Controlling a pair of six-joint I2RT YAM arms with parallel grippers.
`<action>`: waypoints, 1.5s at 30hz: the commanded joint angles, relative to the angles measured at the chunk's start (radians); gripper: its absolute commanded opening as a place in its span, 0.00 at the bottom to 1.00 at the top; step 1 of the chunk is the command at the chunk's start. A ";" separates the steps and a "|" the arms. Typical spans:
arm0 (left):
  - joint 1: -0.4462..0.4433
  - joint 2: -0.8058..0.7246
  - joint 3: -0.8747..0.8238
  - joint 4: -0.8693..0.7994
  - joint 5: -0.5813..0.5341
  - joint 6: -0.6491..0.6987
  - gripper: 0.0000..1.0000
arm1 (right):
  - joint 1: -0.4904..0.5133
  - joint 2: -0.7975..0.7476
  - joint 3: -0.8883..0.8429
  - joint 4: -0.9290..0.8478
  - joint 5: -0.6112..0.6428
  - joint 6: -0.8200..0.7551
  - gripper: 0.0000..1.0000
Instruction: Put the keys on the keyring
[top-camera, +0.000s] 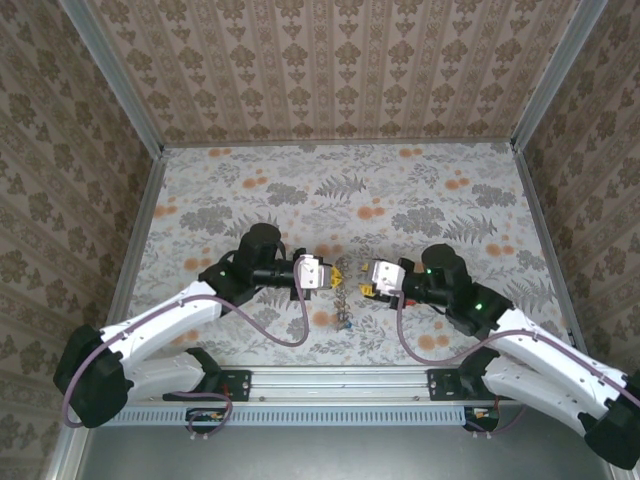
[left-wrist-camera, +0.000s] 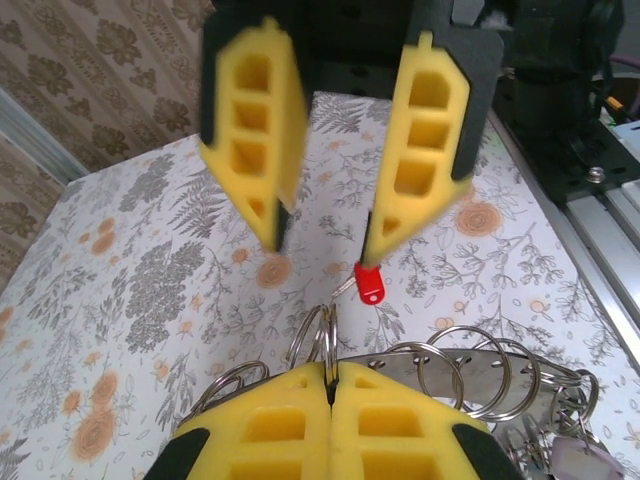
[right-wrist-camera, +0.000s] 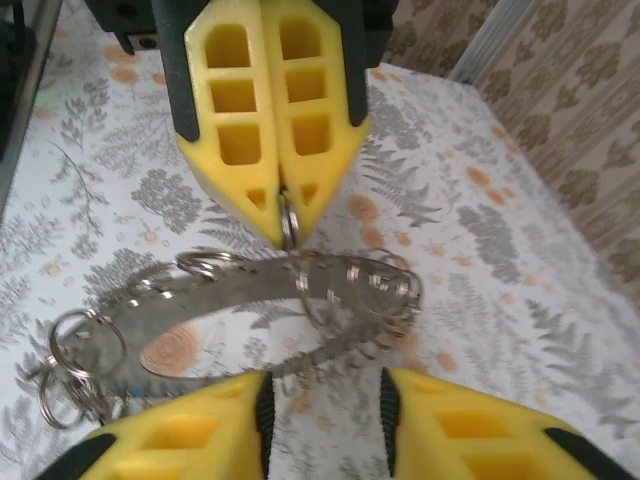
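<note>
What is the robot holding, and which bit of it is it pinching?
The left hand pinches the metal keyring by one small wire ring. The right hand is open, holding nothing.

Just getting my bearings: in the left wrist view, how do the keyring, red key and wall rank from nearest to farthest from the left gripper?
1. keyring, pinched in the left gripper, bottom.
2. red key, on the table just ahead, centre.
3. wall, far back, upper left.
</note>
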 joint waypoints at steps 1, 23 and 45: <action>0.011 -0.022 0.050 -0.032 0.084 0.060 0.00 | -0.018 -0.024 0.061 -0.098 -0.036 -0.081 0.44; 0.017 0.001 0.076 -0.004 0.167 0.045 0.00 | -0.022 0.187 0.116 0.130 -0.173 0.073 0.40; 0.026 -0.007 0.091 -0.061 0.185 0.056 0.00 | -0.114 0.010 0.109 -0.140 -0.284 0.016 0.36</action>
